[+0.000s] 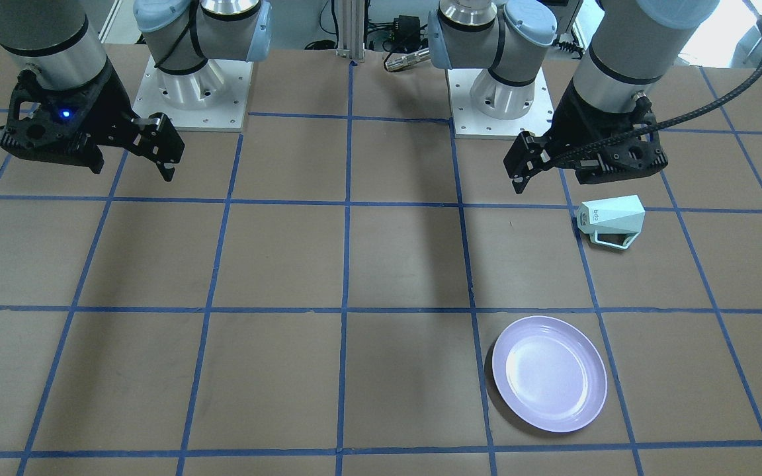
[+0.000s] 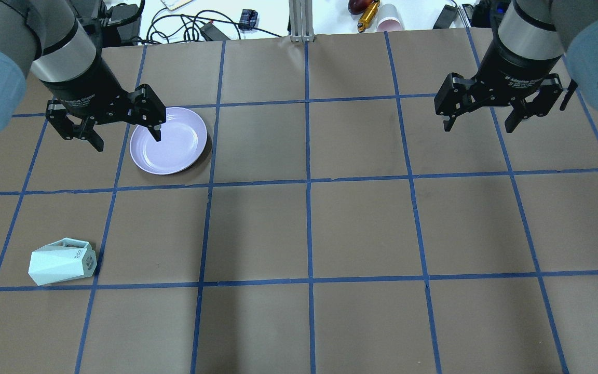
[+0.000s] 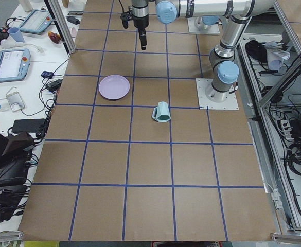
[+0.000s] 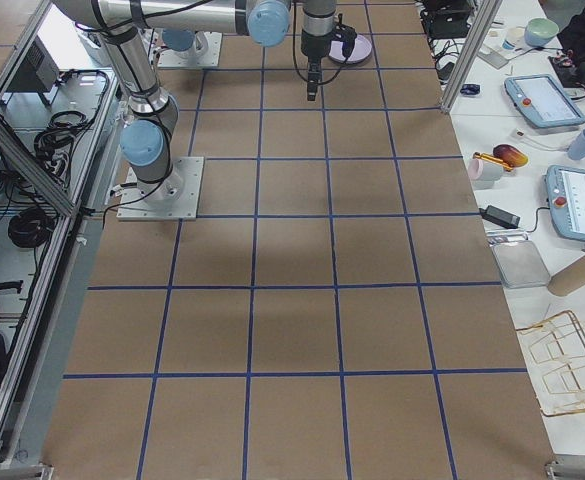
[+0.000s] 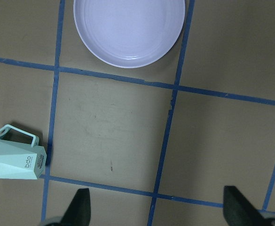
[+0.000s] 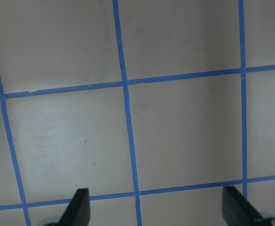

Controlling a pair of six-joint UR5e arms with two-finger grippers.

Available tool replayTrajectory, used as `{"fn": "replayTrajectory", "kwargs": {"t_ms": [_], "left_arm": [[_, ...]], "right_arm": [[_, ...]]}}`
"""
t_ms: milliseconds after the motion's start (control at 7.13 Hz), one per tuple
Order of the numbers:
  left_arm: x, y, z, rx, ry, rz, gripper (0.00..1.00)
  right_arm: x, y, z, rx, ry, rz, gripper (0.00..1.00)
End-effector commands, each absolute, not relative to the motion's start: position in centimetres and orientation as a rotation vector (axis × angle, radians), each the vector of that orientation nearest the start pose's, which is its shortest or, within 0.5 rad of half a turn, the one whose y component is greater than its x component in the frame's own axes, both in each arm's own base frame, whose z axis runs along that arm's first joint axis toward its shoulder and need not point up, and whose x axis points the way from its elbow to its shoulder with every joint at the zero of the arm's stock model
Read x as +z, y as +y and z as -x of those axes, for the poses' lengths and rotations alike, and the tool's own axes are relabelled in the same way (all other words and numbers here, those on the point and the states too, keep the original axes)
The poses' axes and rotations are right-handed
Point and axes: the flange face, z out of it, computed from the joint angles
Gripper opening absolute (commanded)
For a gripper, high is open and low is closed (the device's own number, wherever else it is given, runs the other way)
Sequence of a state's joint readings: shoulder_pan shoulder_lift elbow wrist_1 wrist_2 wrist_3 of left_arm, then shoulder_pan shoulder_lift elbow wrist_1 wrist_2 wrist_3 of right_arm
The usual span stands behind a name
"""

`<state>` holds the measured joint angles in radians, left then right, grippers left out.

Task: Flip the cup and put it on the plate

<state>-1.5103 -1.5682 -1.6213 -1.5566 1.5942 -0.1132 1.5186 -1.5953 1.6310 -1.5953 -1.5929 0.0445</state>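
The pale mint-green cup (image 2: 63, 261) lies on its side on the brown table, its lettered base towards the table's middle and its handle on the far side. It also shows in the front view (image 1: 611, 221) and at the left edge of the left wrist view (image 5: 12, 157). The lavender plate (image 2: 169, 140) (image 1: 548, 373) (image 5: 128, 28) sits empty, one grid square beyond the cup. My left gripper (image 2: 127, 139) is open and empty, held high over bare table on the robot's side of the plate. My right gripper (image 2: 478, 125) is open and empty above bare table at the far right.
Blue tape lines (image 2: 307, 182) divide the table into squares. The two arm bases (image 1: 199, 92) stand at the robot's edge. Cables, a pink cup (image 2: 390, 23) and small tools lie beyond the far edge.
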Motion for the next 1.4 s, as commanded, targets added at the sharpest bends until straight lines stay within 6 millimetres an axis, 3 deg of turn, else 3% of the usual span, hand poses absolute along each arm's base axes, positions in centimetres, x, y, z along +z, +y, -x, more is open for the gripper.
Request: {"fn": "replayTrajectory", "kwargs": {"t_ms": [0, 140, 1262], "left_arm": [[46.76, -49.64, 9.72, 0.045, 3.109, 0.260, 1.00], [46.69, -49.65, 9.54, 0.049, 3.114, 0.139, 1.00], [45.85, -50.41, 9.06, 0.065, 3.133, 0.137, 1.00]], "right_arm": [[47.29, -48.63, -10.60, 0.017, 3.159, -0.153, 1.00], [47.29, -48.63, -10.60, 0.017, 3.159, -0.153, 1.00], [47.29, -48.63, -10.60, 0.017, 3.159, -0.153, 1.00]]}}
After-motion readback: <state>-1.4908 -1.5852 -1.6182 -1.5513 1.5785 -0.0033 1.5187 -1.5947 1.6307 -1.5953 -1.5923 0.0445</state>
